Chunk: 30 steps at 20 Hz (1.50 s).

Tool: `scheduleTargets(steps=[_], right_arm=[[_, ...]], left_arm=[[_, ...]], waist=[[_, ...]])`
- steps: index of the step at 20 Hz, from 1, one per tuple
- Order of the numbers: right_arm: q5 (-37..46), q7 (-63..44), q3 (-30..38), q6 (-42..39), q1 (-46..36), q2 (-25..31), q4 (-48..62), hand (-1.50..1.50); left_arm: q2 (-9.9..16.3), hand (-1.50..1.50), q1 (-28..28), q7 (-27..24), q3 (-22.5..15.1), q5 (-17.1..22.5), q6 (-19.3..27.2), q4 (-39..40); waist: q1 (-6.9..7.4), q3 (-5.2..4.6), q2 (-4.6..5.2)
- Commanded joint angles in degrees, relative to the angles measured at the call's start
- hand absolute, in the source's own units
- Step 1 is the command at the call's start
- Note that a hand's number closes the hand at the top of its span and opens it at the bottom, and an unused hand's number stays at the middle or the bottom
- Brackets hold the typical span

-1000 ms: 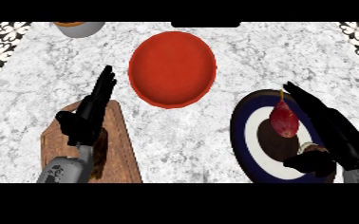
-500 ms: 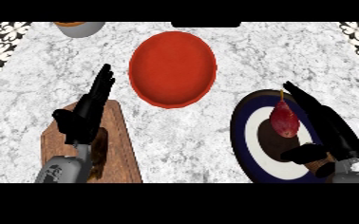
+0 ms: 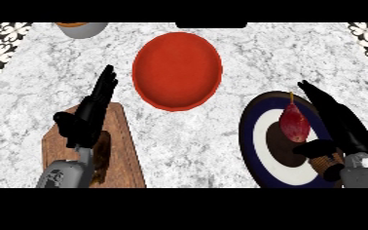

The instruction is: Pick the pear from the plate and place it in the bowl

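Marble worktop (image 3: 237, 58) carried my reach stage: the pear (image 3: 294, 123) lay on the plate (image 3: 253, 141), right hand (image 3: 336, 126) just beside it, fingers apart, needing closure before crossing to the bowl (image 3: 176, 71).

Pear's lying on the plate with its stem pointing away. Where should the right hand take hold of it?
Probably round the pear's wide lower body, not the thin stem. It lies lengthwise on the plate, so come from the right, where the right hand is open beside it, fingers and thumb closing across its width.
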<state>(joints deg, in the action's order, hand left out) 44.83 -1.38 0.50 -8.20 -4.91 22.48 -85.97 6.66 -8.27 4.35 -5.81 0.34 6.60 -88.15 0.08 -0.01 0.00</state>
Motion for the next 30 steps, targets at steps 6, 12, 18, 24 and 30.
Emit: scheduleTargets(steps=[6,12,18,24,30], right_arm=[[6.41,3.04,-2.44,4.42,-1.26,-4.94,9.03,-1.50],[12.24,8.88,-6.97,2.70,-4.60,-0.73,12.82,1.50],[9.05,13.03,-4.31,1.50,-2.16,-0.41,13.15,1.50],[3.28,11.02,-15.22,-2.93,-0.30,-18.03,3.63,1.50],[-13.93,9.39,-30.62,-0.67,-0.02,-22.13,-3.39,1.50]], left_arm=[[0.23,0.00,1.54,0.77,1.79,0.09,-2.66,-1.91],[-2.57,0.00,-1.48,-0.70,0.72,-2.31,0.03,2.53],[-1.13,0.00,-1.01,-0.88,2.75,-0.54,-2.28,1.97],[-1.94,0.00,0.22,-0.19,1.19,-1.36,-1.85,0.42],[-2.25,0.00,-2.70,0.82,0.44,-1.61,-2.33,1.74]], waist=[[0.09,0.01,0.00],[0.12,0.01,0.09],[0.05,0.01,0.04],[1.13,-0.02,-0.15],[3.06,0.26,0.06]])
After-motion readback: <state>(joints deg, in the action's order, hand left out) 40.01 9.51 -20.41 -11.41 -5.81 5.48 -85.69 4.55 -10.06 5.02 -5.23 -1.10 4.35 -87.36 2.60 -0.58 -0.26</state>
